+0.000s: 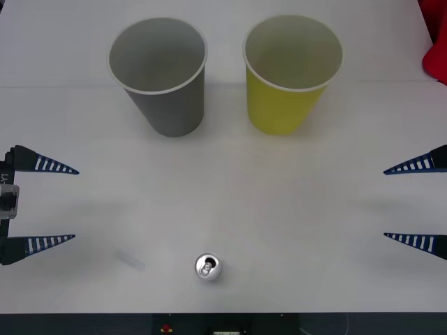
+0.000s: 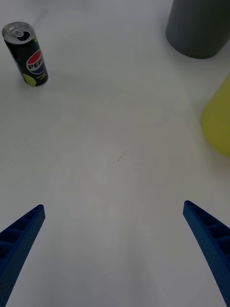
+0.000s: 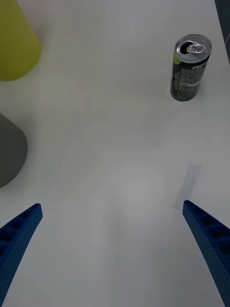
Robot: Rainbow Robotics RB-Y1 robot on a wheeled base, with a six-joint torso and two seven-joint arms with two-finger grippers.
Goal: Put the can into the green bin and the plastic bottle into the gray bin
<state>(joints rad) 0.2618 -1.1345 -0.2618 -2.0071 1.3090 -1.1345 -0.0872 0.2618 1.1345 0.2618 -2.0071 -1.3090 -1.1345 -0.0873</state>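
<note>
One can (image 1: 207,267) stands upright on the table (image 1: 230,202), between the left gripper (image 1: 59,204) and right gripper (image 1: 401,202), both spread wide and empty. Two cups stand beyond them (gray bin (image 1: 162,77) left, green bin (image 1: 290,75) right).

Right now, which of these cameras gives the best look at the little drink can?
The right wrist view: the can stands upright there with its label facing the camera and readable. The left wrist view also shows it whole, but the label is turned partly away. The front view looks down on it, so mostly its silver top shows.
</note>
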